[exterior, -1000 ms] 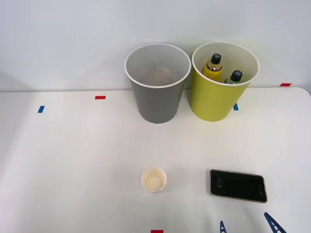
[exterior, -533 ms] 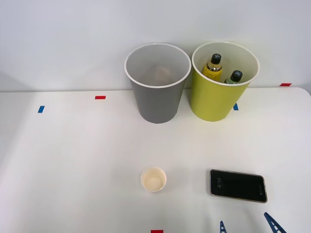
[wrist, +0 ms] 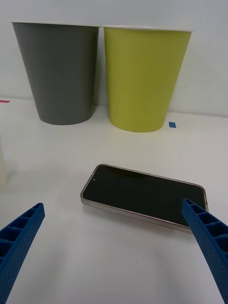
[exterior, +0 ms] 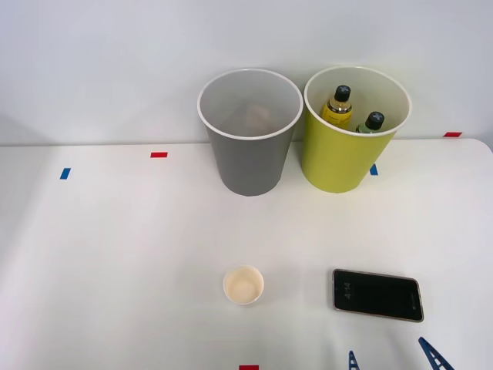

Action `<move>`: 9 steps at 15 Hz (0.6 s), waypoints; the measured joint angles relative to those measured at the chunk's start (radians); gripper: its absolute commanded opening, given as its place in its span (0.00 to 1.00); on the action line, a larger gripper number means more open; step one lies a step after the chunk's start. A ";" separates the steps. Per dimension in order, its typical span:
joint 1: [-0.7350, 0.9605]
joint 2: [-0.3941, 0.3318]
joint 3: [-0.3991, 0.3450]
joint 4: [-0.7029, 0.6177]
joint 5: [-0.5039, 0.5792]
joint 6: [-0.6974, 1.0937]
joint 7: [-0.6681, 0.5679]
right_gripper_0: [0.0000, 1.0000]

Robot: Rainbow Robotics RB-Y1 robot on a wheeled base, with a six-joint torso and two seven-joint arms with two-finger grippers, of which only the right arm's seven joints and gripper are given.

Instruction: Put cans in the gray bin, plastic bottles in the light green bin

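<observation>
The gray bin point(exterior: 248, 158) point(wrist: 59, 71) stands at the back of the white table, with the light green bin point(exterior: 339, 158) point(wrist: 145, 78) right beside it. Two plastic bottles with black caps stand inside the light green bin: a yellow one point(exterior: 338, 106) and a green one point(exterior: 372, 122). The cans are hidden; only a faint pinkish patch point(exterior: 259, 116) shows low inside the gray bin. My right gripper point(exterior: 391, 361) point(wrist: 113, 209) hangs open low over the table's near edge, with nothing between its blue fingers point(wrist: 19, 237).
A black phone point(exterior: 377, 294) point(wrist: 145, 190) lies flat just ahead of the gripper. A small cream paper cup point(exterior: 243, 284) stands left of the phone. Red and blue tape marks dot the table point(exterior: 115, 247).
</observation>
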State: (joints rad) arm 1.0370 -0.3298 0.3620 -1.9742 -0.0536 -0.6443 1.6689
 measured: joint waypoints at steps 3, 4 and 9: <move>0.000 0.000 0.000 0.000 0.000 0.000 0.000 1.00; 0.000 0.000 0.000 0.000 0.000 0.000 0.000 1.00; 0.000 0.000 0.000 0.000 0.000 0.000 0.000 1.00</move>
State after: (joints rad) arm 1.0370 -0.3298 0.3620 -1.9742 -0.0536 -0.6443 1.6689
